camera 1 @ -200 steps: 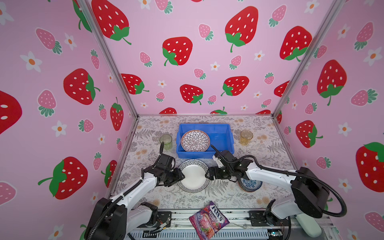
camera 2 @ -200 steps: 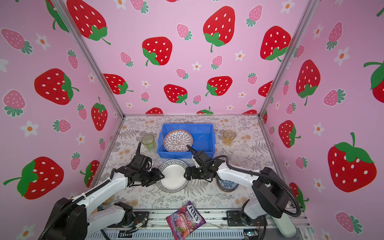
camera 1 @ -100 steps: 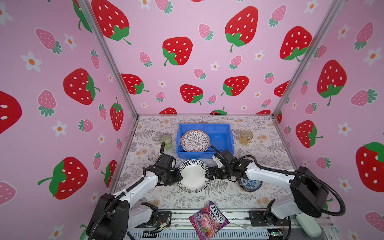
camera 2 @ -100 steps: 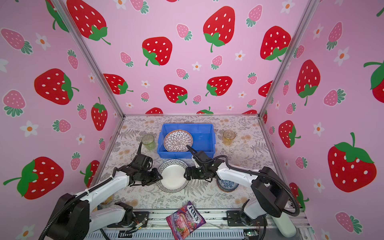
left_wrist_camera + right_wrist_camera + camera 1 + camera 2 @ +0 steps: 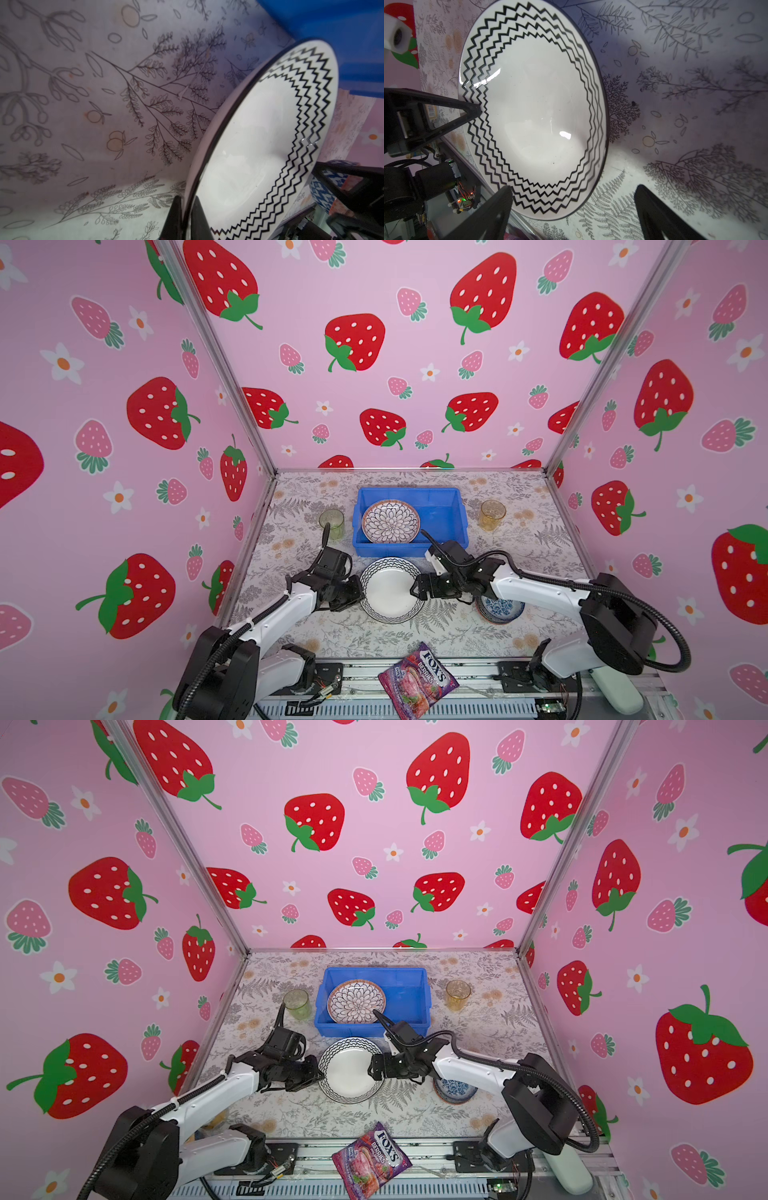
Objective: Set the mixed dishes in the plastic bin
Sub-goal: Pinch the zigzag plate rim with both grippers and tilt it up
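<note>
My left hand (image 5: 185, 209) is clenched on the left rim of the wide white plate with the dark zigzag border (image 5: 390, 591), one finger on each face of the edge. My right hand (image 5: 573, 188) is released, jaws wide, straddling the opposite rim without gripping. The plate is on the floral table (image 5: 457, 635), just in front of the bright blue plastic bin (image 5: 457, 522); I cannot tell whether it has lifted. The bin already holds the white-petal plate (image 5: 390, 520) on its left side. Risks, as I judge them: one thin pinch on glossy glaze may let the plate pivot or slip on lifting, its far edge may catch the bin's lip, and it may land hard on the petal plate.
</note>
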